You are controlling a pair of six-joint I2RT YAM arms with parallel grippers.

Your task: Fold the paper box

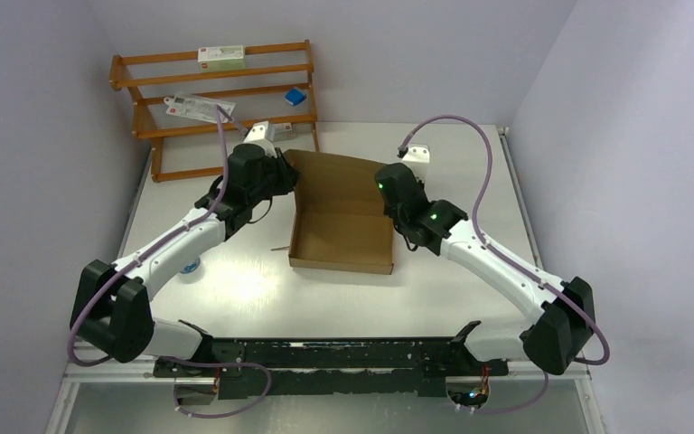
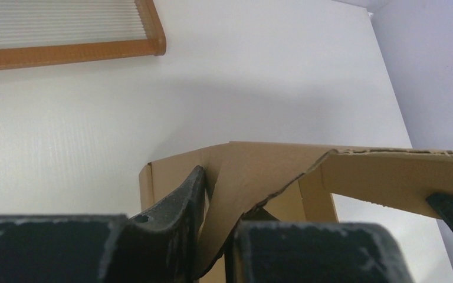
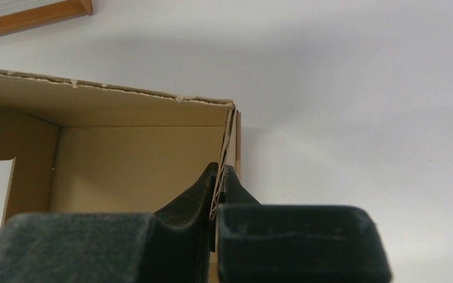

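The paper box (image 1: 342,231) is plain brown corrugated cardboard, a shallow open tray in the middle of the table, its lid flap raised at the back. My left gripper (image 1: 282,174) is at the box's far left corner, shut on a bent cardboard flap (image 2: 253,177) between its fingers. My right gripper (image 1: 392,210) is at the box's right side, shut on the right wall (image 3: 229,141), whose corrugated edge shows between the pads. The inside of the box (image 3: 135,171) shows in the right wrist view.
A wooden rack (image 1: 221,90) stands at the back left with small white printed cartons and a blue item on its shelves. Its edge shows in the left wrist view (image 2: 71,52). A small white-blue round object (image 1: 190,266) lies by the left arm. Walls close both sides.
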